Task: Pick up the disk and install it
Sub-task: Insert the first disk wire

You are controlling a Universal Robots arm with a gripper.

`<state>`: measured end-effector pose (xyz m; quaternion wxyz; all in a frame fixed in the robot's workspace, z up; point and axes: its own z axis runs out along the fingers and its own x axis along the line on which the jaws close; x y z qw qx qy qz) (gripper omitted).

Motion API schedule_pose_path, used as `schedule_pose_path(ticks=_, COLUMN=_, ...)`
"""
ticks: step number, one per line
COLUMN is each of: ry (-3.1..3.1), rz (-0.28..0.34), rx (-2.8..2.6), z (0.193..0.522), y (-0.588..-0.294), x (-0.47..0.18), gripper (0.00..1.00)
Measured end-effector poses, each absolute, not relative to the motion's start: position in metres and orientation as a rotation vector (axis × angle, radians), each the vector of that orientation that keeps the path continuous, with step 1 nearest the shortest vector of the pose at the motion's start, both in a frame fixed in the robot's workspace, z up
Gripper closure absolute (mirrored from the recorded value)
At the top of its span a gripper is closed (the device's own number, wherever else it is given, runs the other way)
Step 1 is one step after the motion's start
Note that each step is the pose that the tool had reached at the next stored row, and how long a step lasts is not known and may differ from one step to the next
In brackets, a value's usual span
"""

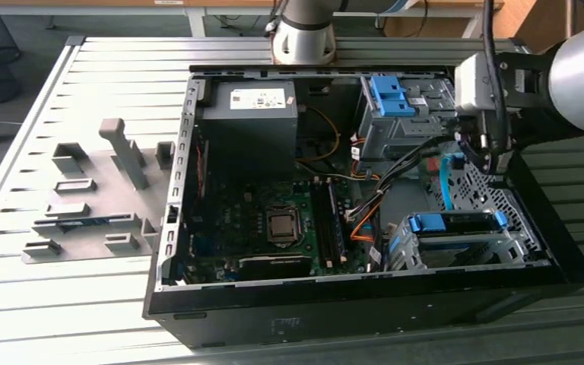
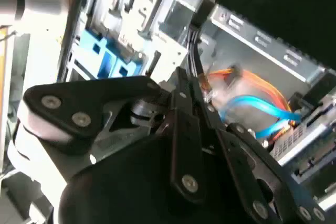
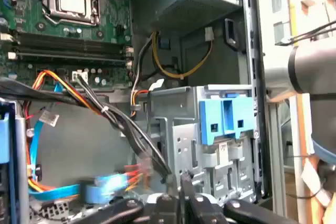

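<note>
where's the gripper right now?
In the exterior view the gripper is in the open computer case on the exterior view's right, between the far drive cage with the blue bracket and the nearer cage, close to the blue cable.

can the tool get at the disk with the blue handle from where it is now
Probably yes. The tool hangs over the open case just beyond the disk, whose blue handle faces up uncovered. A blue cable runs near one end but seems not to cross it.
</note>
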<state>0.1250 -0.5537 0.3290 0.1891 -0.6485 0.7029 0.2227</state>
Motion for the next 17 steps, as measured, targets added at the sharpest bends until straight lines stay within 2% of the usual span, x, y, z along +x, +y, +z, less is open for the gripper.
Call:
schedule_pose_path(ticks=1, ry=2.005, rz=0.587, rx=-1.849, z=0.3289, y=-0.5538, x=0.125, gripper=0.84)
schedule_pose_path(ticks=2, ry=2.018, rz=0.57, rx=-1.86, z=0.3288, y=-0.5538, x=0.125, gripper=0.82)
schedule_pose_path(ticks=3, ry=2.029, rz=0.554, rx=-1.87, z=0.3289, y=-0.5538, x=0.125, gripper=0.76)
schedule_pose_path(ticks=4, ry=2.037, rz=0.542, rx=-1.877, z=0.3289, y=-0.5537, x=0.125, gripper=0.76)
schedule_pose_path(ticks=17, ry=2.039, rz=0.539, rx=-1.879, z=0.3289, y=-0.5536, x=0.125, gripper=0.76)
